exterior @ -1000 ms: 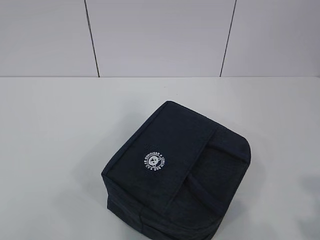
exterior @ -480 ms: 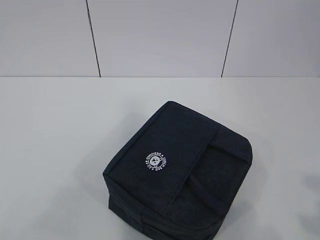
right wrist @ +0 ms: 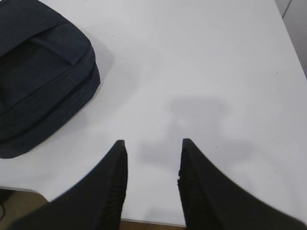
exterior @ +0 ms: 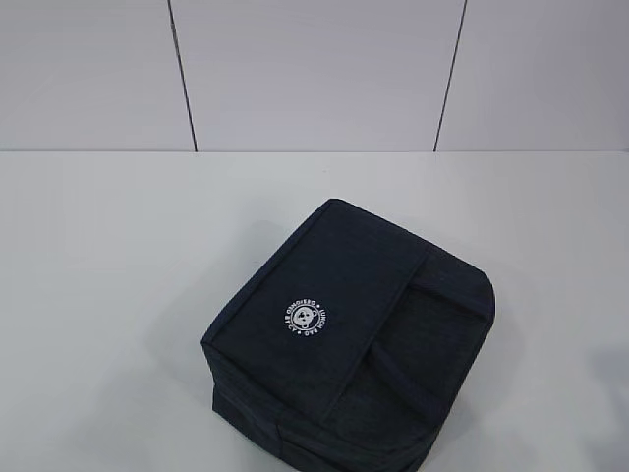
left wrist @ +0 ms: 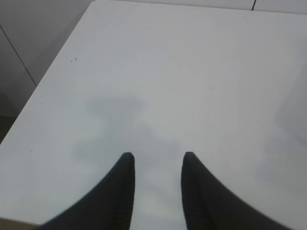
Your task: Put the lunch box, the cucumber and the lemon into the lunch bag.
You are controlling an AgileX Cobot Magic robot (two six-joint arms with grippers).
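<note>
Both claws, left claw (left wrist: 156,158) and right claw (right wrist: 152,143), hang apart, empty; lunch bag (exterior: 364,295) logo (exterior: 307,317) lettering unreadable.

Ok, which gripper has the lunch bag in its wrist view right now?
The right gripper: the lunch bag lies at the upper left of its view. The left gripper sees only bare table.

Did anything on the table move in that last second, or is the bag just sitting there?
Nothing visibly changed. The lunch bag lies closed in the same spot on the white table, logo facing up. Neither arm appears in the exterior view; both wrist views show the left gripper and right gripper with jaws apart, holding nothing. No lunch box, cucumber or lemon is in view.
</note>
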